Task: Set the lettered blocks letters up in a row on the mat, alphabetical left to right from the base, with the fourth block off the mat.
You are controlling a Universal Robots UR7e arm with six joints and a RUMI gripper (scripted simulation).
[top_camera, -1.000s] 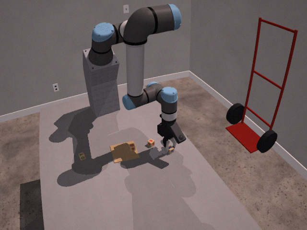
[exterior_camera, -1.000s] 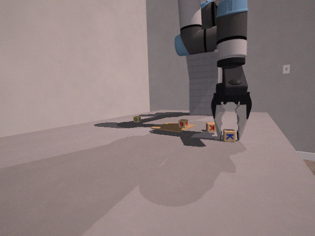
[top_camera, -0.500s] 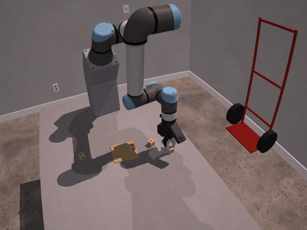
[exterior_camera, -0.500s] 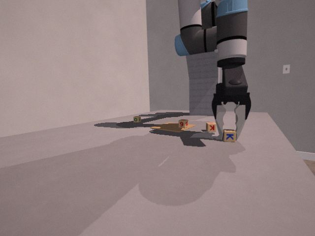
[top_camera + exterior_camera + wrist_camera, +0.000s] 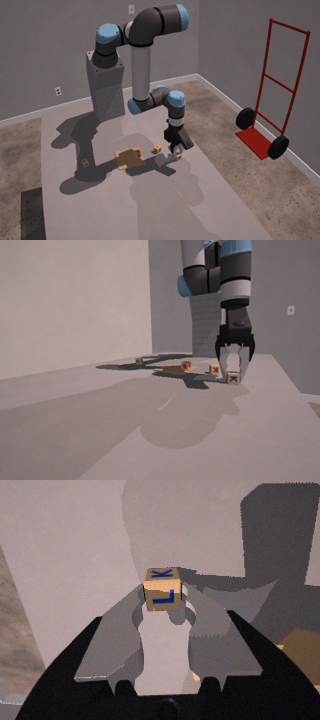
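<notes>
Four blocks are lying on our grey table (image 5: 180, 206), and we are pinching one of them, the blue-lettered block (image 5: 232, 378), between the two fingers of our gripper (image 5: 233, 374). From the wrist view this block (image 5: 162, 590) is showing a blue L on the face toward the camera and a blue K on the neighbouring face; from the exterior view the K is facing the camera. It is resting on the table surface, off the tan mat (image 5: 129, 158) and to the side of it nearer the red hand truck (image 5: 270, 46).

We are seeing the red-lettered block (image 5: 214, 368) just beside the gripped one, also off the mat. A block with a red 9 (image 5: 185, 365) is sitting on the mat near its edge. The green-lettered block (image 5: 85, 162) is lying well apart, in the arm's shadow on the far side of the mat.
</notes>
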